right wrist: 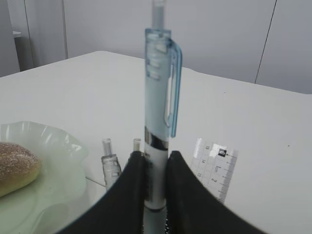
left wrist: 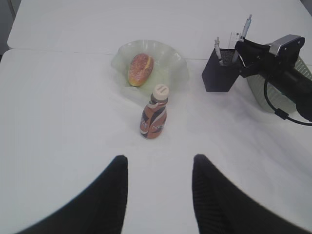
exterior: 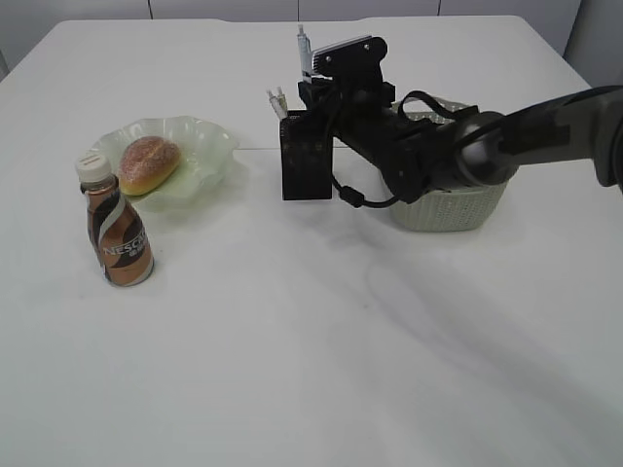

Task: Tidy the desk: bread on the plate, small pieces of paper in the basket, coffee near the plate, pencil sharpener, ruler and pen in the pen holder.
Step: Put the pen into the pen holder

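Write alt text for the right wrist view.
The right tool grips a pale blue clip pen upright between its black fingers. Behind stand a clear ruler and another pen top; at left, bread lies on a green plate.

Near half of the surface (exterior: 321,370) is bare and wide open for any pass, as is the far strip behind the objects. Left side is blocked by the coffee bottle (exterior: 116,226) standing just in front of the plate (exterior: 209,146) with the bread (exterior: 148,163), narrow gap between bottle and plate rim; clear lane runs between the plate and the pen holder (exterior: 306,165). Pen holder mouth is crowded: right end effector (right wrist: 155,187) clamps an upright pen (right wrist: 158,107) over it, ruler (right wrist: 214,168) and another pen (right wrist: 110,163) stick up inside, and the right arm (exterior: 506,136) lies across the basket (exterior: 458,209) just beside the holder, shutting off access from the right.
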### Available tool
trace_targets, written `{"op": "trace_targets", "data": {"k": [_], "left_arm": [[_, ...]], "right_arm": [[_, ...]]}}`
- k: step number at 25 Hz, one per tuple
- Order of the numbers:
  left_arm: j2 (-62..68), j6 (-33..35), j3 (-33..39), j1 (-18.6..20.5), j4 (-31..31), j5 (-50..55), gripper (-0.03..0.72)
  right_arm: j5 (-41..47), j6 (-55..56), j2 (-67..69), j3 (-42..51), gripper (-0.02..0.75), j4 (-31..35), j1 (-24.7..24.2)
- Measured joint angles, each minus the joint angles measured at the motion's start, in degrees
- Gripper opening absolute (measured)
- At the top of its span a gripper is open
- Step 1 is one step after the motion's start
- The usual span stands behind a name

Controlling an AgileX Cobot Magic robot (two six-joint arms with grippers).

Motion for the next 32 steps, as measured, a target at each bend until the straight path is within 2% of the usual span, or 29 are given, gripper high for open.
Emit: {"op": "trace_targets", "data": {"k": [19,23,28,32], "left_arm": [[0.0,0.0,0.0,0.0,0.0,0.0,0.316],[0.0,0.0,0.0,0.0,0.0,0.0,0.315],[0.0,0.0,0.0,0.0,0.0,0.0,0.315],[0.0,0.0,0.0,0.0,0.0,0.0,0.313]], "right_arm": [[4.5,-1.9,0.0,-0.1,0.125,0.1,0.0],[5.0,-1.9,0.0,-0.1,0.167,0.1,0.0],[5.6,-1.9,0.0,-0.1,0.26,0.1,0.0],[5.9,-2.1,0.0,-0.1,0.297,0.1,0.0]]}}
